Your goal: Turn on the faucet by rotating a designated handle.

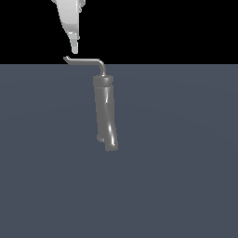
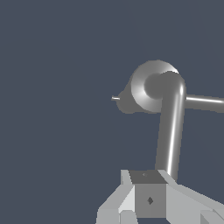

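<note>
Standing on a flat slate-grey floor under blackness, the glossy tubular faucet and thin hooked handle are seen below the white gripper, whose state cannot be told.

The arm is cut off by the exterior view's upper edge, and the gripper shows as one narrow tip, its opening unreadable. In the wrist view the handle disappears behind the gripper, itself cropped by the picture's edge.
</note>
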Available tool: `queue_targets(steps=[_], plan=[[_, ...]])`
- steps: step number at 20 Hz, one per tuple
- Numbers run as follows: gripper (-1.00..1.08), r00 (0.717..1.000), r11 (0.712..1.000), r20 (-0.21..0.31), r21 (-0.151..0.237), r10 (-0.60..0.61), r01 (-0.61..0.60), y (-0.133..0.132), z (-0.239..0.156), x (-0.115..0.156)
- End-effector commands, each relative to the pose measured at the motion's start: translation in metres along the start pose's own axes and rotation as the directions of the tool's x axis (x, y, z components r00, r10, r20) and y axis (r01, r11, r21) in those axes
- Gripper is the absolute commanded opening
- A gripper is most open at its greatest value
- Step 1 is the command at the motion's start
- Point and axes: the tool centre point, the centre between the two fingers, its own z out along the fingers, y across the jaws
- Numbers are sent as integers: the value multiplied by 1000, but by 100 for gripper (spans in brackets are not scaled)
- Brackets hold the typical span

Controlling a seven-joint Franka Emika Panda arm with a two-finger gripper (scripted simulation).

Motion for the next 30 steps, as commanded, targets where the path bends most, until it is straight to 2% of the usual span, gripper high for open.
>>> queue_targets(steps=[1, 8, 16, 30], plan=[[-100, 999, 999, -4, 0, 38, -38, -7, 8, -3], [-100, 995, 995, -10, 0, 96, -96, -17, 22, -7], [-100, 995, 995, -11, -1, 104, -104, -18, 25, -8], [-100, 994, 995, -11, -1, 104, -104, 23, 25, -14]])
